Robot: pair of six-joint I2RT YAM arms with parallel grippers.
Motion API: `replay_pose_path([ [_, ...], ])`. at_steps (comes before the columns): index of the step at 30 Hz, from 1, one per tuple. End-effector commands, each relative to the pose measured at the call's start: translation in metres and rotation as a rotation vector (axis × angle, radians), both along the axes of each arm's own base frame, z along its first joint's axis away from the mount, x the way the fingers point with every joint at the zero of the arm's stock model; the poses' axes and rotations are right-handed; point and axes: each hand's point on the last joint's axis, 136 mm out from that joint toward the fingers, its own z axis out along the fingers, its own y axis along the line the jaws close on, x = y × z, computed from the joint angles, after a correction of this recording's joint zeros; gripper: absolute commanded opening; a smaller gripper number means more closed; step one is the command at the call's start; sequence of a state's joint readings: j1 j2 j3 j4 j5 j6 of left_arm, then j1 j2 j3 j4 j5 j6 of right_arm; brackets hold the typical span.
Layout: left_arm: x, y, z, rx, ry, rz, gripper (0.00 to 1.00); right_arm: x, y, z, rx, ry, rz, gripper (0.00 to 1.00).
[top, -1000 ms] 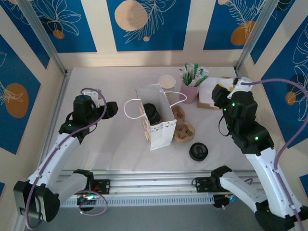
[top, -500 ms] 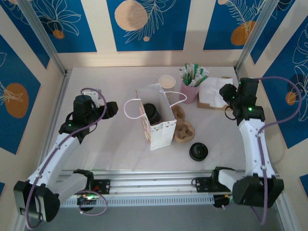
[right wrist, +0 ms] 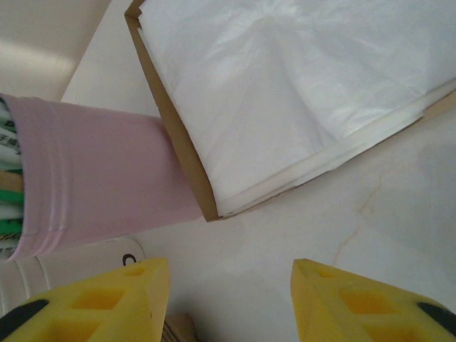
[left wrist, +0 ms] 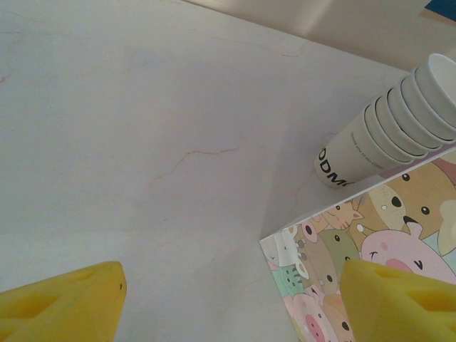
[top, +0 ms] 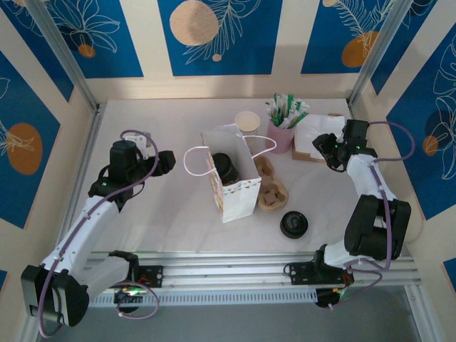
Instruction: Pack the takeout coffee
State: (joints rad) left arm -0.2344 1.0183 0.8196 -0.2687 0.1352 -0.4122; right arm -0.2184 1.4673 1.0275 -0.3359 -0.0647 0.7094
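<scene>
right tool (top: 326, 147) came down to 2 o'clock by napkin box (top: 311, 137), released, empty. left tool (top: 165, 162) released too. takeout coffee (top: 224, 168) sits inside bag (top: 239, 196): looks packed.

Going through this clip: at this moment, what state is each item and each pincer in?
takeout coffee: lid on, inside the gift bag
gift bag: upright, mouth open
loose black lid: flat on the table, on no cup
paper cups: nested in a stack, lidless
pink cup: filled with green and white sticks
left pincer: open, empty
right pincer: open, empty
</scene>
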Motion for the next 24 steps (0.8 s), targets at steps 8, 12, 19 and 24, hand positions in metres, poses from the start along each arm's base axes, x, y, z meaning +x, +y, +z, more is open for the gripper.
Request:
replay_pose_path([
  [8, 0.000, -0.010, -0.001, -0.014, 0.003, -0.037, 0.79, 0.020, 0.008, -0.021, -0.103, -0.048, 0.039, 0.50],
  [12, 0.000, -0.009, -0.002, -0.008, 0.004, -0.033, 0.79, 0.019, -0.007, -0.029, -0.183, -0.033, -0.023, 0.50],
  [19, 0.000, -0.010, -0.004, -0.009, 0.011, -0.038, 0.79, 0.024, -0.018, -0.037, -0.215, -0.022, -0.053, 0.52],
  [24, 0.000, -0.011, -0.006, -0.015, 0.019, -0.040, 0.79, 0.029, -0.020, -0.053, -0.214, -0.011, -0.055, 0.52],
])
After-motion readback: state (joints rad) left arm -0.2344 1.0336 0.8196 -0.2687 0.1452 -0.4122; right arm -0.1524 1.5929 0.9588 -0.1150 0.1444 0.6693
